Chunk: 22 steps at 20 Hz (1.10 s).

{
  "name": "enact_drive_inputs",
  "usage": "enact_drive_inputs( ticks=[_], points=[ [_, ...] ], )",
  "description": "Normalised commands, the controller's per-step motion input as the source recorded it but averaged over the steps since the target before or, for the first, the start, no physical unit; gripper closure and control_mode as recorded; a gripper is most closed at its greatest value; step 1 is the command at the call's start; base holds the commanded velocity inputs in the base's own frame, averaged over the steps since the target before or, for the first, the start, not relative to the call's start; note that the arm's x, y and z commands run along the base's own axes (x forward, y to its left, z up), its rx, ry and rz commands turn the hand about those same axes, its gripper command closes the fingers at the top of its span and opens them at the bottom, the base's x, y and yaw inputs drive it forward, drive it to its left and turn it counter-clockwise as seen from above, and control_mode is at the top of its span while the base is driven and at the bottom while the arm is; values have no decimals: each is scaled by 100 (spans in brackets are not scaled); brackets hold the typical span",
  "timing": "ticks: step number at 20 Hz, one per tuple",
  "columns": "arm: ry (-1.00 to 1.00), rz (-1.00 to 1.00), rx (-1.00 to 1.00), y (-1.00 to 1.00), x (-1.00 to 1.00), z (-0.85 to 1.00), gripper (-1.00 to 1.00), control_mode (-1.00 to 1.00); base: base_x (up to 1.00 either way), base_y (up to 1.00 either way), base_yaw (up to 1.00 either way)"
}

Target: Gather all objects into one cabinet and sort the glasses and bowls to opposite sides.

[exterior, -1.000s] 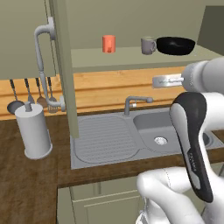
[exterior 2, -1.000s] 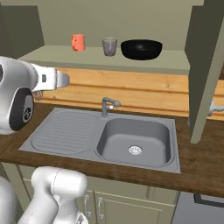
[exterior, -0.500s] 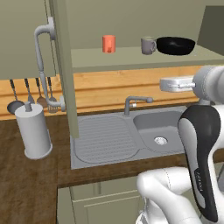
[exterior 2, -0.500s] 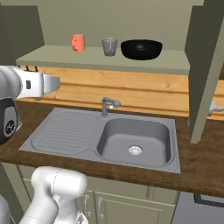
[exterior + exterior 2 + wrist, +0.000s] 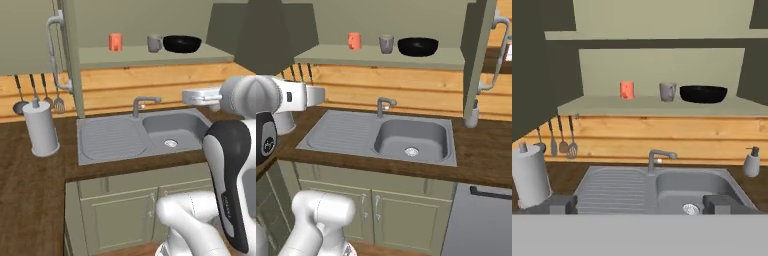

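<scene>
Tableware for the task stands on the plain flat shelf [image 5: 652, 106] of the olive-green wall cabinet [image 5: 150, 20], at the far side of the scene.

Nearest is the two-finger gripper [image 5: 640, 204]. Its dark fingertips [image 5: 559, 203] stand spread as wide as they go, and nothing is between them. In the left base view the white hand [image 5: 201, 96] is level above the right rim of the grey steel sink [image 5: 172, 129]. Compared with one second ago, the hand sits farther right in that view and the forearm has swung right with it. In the right base view it has drawn back toward the left edge. The camera base has shifted.

Next comes the sink with its ribbed drainboard [image 5: 614, 189] to the left and the grey tap [image 5: 658, 157] behind the basin. A white paper-towel roll [image 5: 41, 129] stands on the dark wooden counter [image 5: 483, 150] at the left. A grey soap dispenser [image 5: 752, 162] stands at the right. Hanging utensils [image 5: 562, 142] line the wooden backsplash.

Farthest, on the shelf from left to right:
- the short orange-red cup [image 5: 627, 90], well apart from the rest;
- the grey handled mug [image 5: 667, 92];
- the wide shallow black dish [image 5: 703, 93], just beside the mug.

None of the three has moved since the earlier frames. The tall cabinet door [image 5: 70, 60] with its long grey tubular handle [image 5: 52, 50] stands open at the left.
</scene>
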Motion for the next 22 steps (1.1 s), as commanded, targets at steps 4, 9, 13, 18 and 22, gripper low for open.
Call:
enact_drive_inputs(
  ticks=[4,9,13,18,22],
  points=[
    [0,0,0,0,0,0,-100,100,-100,0,-6],
    [0,0,0,0,0,0,-100,100,-100,-8,-2],
    [0,0,0,0,0,0,-100,100,-100,-31,23],
    [0,0,0,0,0,0,-100,100,-100,-41,44],
    [0,0,0,0,0,0,-100,100,-100,-41,55]
  ],
)
